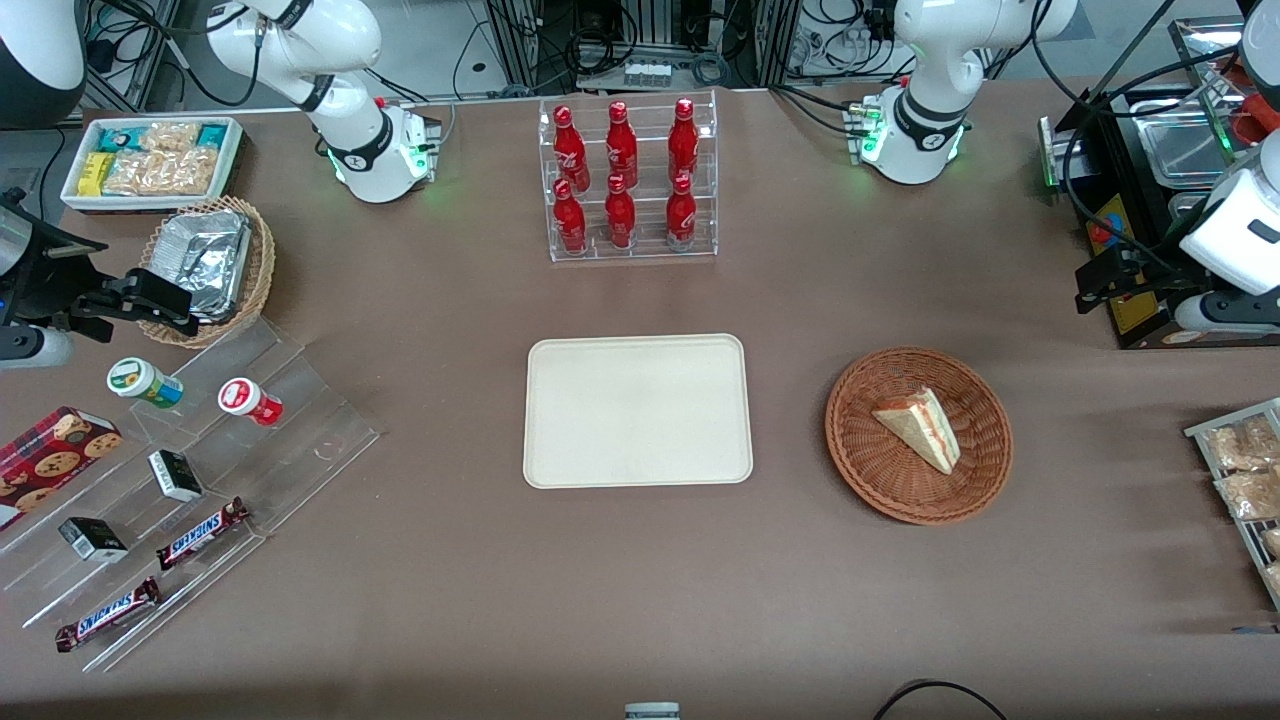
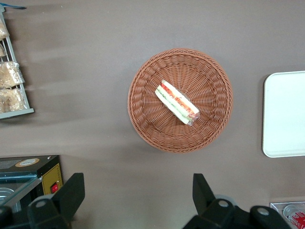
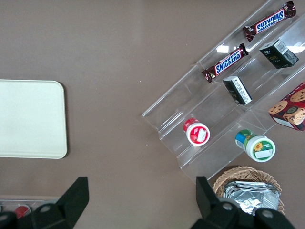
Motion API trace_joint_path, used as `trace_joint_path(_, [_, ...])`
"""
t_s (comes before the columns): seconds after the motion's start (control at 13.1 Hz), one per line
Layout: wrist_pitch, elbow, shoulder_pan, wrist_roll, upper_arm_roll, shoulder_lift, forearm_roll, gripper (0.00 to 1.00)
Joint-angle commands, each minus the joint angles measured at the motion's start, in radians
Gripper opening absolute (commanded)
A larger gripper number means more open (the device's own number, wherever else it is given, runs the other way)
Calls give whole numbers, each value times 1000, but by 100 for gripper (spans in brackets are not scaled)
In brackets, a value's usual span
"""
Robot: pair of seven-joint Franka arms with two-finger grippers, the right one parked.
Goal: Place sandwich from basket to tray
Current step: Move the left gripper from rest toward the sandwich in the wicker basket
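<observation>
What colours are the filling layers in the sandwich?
Red, orange and green between white bread on the sandwich, clearest in the left wrist view; the gripper hovers open above.

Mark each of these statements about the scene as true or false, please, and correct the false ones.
1. The sandwich lies in the basket. True.
2. The tray already holds food. False: nothing lies on it.
3. The gripper is shut on the sandwich. False: it is open, held high above the table beside the basket, with nothing between its fingers.
4. Six red bottles stand in a clear rack, farther from the front camera than the tray. True.
5. The basket touches the tray. False: bare table separates them.
</observation>
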Motion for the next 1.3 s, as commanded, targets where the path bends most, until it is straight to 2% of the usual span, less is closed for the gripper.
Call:
trace_joint_path(0.0, [-10,-1,-9,-26,10,-9,1,100])
trace_joint_path(0.23, [-7,-4,-9,-69,10,28,9,100])
trace_joint_path(0.38, [19,-6,-14,-246,2,87,38,100])
trace_joint_path(0.53, [92,-60,-29,-335,-7,100,67,100])
trace_joint_path(0.84, [267,-191,-28,-410,-6,120,1,100])
trace_joint_path(0.99, [409,-277,-35,-528,-9,134,-2,100])
trace_joint_path(1.22, [505,-291,-95,-722,-7,213,-2,100])
